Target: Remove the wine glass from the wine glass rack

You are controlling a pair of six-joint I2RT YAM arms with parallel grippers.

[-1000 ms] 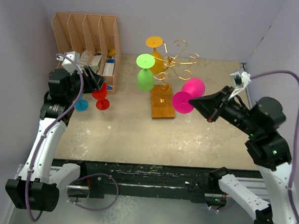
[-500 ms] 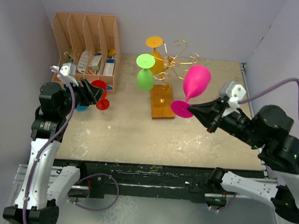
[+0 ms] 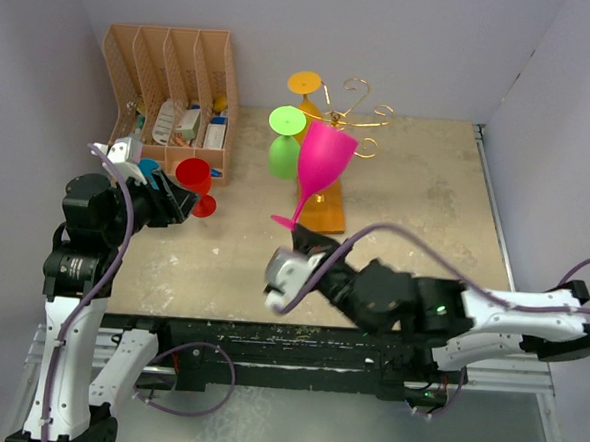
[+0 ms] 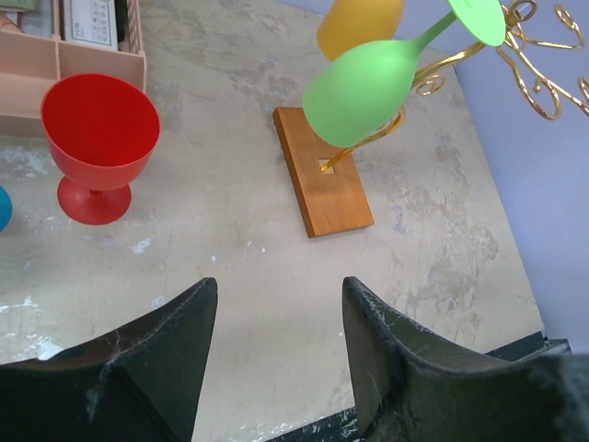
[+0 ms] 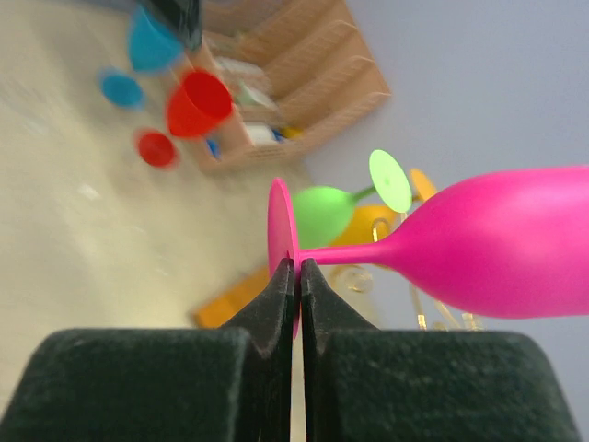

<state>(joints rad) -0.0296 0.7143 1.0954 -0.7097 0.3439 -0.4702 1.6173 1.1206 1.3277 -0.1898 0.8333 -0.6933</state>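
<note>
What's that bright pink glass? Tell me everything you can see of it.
The pink wine glass is opaque magenta and looks like plastic, with a tall tulip bowl, slim stem and flat round foot. It hangs in the air, bowl uppermost and tilted, in front of the wine glass rack and seemingly clear of it. Only the right gripper touches it, pinching the foot's rim.

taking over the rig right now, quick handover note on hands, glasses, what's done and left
Right hand: shut on the foot of the pink wine glass, held in the air, bowl up.
Left hand: open, empty, over the table near the red glass.
Wine glass rack: on the table; green glass and orange glass hang on it.
Done: pink glass is off the rack.
Left: probably set it down on the table and release.
</note>
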